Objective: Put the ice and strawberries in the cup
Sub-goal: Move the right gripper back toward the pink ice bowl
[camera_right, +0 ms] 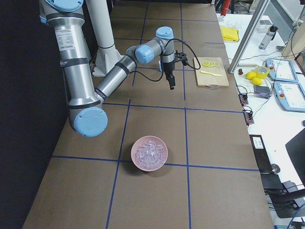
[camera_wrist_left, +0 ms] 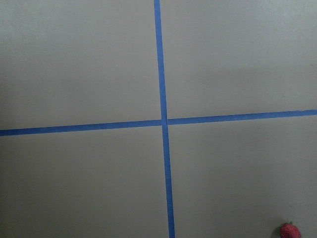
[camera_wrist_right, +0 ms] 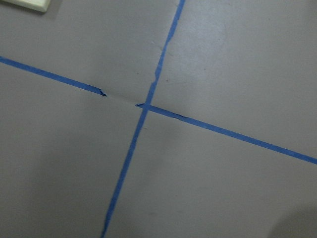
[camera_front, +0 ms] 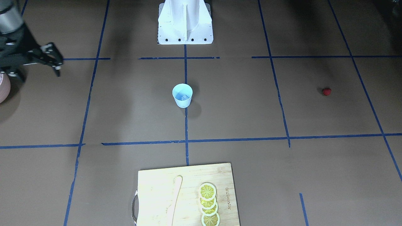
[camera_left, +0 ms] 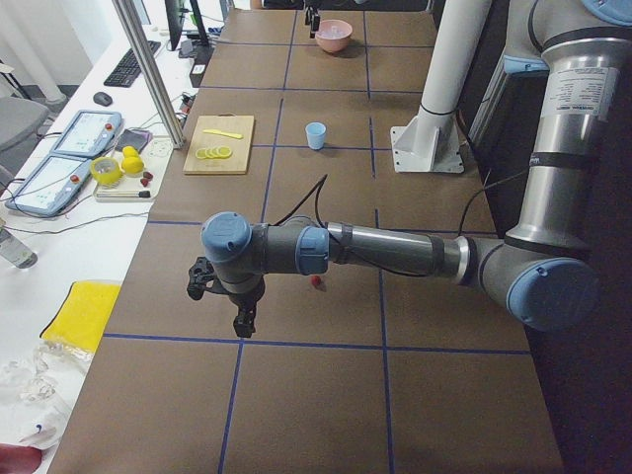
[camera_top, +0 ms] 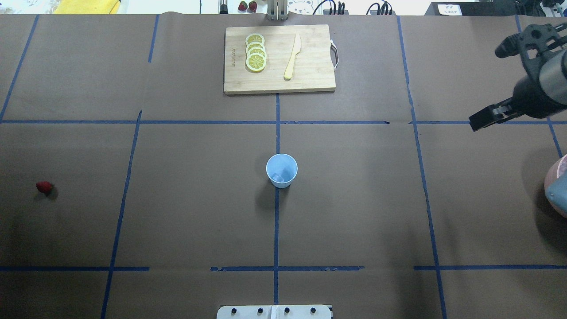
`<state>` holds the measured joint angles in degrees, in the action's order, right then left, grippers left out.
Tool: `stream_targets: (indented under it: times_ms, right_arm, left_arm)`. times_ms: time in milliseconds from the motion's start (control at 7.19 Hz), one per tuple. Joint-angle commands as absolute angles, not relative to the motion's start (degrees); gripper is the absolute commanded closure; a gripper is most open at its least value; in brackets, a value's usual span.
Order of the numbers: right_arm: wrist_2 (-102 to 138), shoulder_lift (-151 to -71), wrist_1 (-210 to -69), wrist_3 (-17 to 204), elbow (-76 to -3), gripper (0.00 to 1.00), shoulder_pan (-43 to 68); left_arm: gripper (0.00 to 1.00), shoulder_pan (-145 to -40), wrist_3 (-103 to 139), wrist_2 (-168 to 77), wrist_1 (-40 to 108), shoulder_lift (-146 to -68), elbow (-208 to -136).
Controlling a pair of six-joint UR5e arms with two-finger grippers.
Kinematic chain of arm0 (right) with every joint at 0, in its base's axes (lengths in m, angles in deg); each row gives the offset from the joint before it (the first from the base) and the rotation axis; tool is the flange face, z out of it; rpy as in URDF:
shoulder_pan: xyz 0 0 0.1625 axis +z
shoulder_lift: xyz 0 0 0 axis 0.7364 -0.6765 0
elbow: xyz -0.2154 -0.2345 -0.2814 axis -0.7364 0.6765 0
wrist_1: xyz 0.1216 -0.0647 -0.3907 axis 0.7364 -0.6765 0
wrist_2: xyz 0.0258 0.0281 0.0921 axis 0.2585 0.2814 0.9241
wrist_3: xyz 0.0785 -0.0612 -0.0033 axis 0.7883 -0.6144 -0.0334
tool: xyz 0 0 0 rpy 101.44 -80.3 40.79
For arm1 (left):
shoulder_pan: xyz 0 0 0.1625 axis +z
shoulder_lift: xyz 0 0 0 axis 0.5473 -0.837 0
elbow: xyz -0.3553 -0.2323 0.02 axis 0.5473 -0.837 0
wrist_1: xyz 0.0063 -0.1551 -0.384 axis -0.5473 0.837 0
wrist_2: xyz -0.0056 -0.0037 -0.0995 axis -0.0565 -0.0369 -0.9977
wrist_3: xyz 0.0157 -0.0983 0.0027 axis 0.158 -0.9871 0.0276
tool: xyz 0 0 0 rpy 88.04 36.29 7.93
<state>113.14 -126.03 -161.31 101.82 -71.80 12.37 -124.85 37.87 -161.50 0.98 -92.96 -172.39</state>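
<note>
The light-blue cup (camera_top: 281,170) stands upright at the table's centre, on a blue tape line, with a pale lump of ice (camera_top: 278,178) inside it. More ice (camera_right: 149,152) fills the pink bowl (camera_right: 138,164) on my right side. A red strawberry (camera_top: 44,187) lies alone far to the left. My right gripper (camera_front: 59,69) hangs in the air beside the bowl, apart from the cup, open and holding nothing. My left gripper (camera_left: 219,306) hovers over the table close to the strawberry (camera_left: 316,281). It is open.
A wooden cutting board (camera_top: 310,79) at the far edge carries lemon slices (camera_top: 255,52) and a wooden knife (camera_top: 292,56). The white robot base (camera_front: 185,25) stands at the near edge. A desk with tablets (camera_left: 84,133) runs along the far side.
</note>
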Motion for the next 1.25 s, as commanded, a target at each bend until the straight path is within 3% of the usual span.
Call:
stream_targets:
  times_ms: [0,557,835,974,1113]
  right_arm:
    - [120.12,-134.77,-157.23,84.34,-68.59,0.01,23.19]
    - [124.50,-140.78,-156.79,65.37,-59.64,0.02,32.45]
    - [124.97,-146.04,-141.16,63.94,-52.37,0.02,33.43]
    - [124.97,-145.97,-134.96,64.29,-47.18,0.02,33.69]
    - [125.06,-145.36,-134.12,64.90,-46.44,0.03,33.69]
  left_arm:
    - [0.00,-124.85,37.87,-161.42,0.73,-92.85,-173.08]
    - [0.00,-124.85,37.87,-161.42,0.46,-92.76,-174.41]
    - [0.00,-124.94,37.87,-161.42,0.55,-92.76,-174.58]
    - [0.00,-124.94,37.87,-161.42,0.46,-92.76,-174.76]
    - [0.00,-124.94,36.04,-161.42,0.55,-92.76,-174.93]
